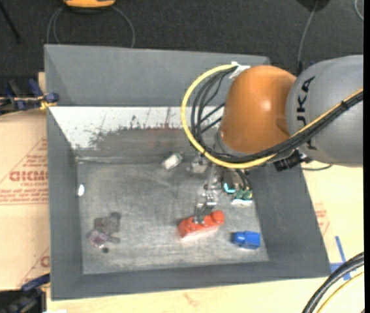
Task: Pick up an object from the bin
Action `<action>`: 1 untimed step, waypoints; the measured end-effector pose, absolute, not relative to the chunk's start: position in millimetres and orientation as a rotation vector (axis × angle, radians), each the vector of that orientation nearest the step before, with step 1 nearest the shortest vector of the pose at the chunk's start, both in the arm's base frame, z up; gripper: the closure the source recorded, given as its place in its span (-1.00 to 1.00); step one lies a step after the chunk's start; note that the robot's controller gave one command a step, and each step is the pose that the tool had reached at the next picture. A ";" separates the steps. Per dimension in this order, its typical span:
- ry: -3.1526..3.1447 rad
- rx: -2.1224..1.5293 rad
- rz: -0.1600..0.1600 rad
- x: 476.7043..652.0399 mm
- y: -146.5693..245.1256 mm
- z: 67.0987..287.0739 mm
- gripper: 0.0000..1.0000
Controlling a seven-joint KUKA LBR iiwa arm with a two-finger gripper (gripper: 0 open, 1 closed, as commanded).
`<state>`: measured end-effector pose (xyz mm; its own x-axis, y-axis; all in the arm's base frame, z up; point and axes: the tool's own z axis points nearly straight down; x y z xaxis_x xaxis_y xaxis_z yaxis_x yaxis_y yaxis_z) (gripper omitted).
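Observation:
My gripper (205, 208) reaches down from under the arm's orange cover, in the right half of the bin. Its lower end meets the top of a red, elongated toy-like thing (201, 226) that lies on the bin floor, tilted slightly up to the right. A small blue block (246, 240) lies just right of and below the red thing. A small green and white thing (238, 192) sits to the gripper's right, partly under the arm.
A small silver-white piece (171, 162) lies near the bin's back wall, left of the gripper. A grey and purple cluster (105, 229) rests at the front left. The arm and its cables overhang the bin's right back corner.

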<state>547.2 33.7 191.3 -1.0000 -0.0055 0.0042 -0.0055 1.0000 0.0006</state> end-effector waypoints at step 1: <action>-3.131 0.175 0.003 515.8 -21.3 115.1 -1.00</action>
<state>515.8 -21.3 115.1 -0.9938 -0.1114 0.0060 -0.1115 0.9938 -0.0015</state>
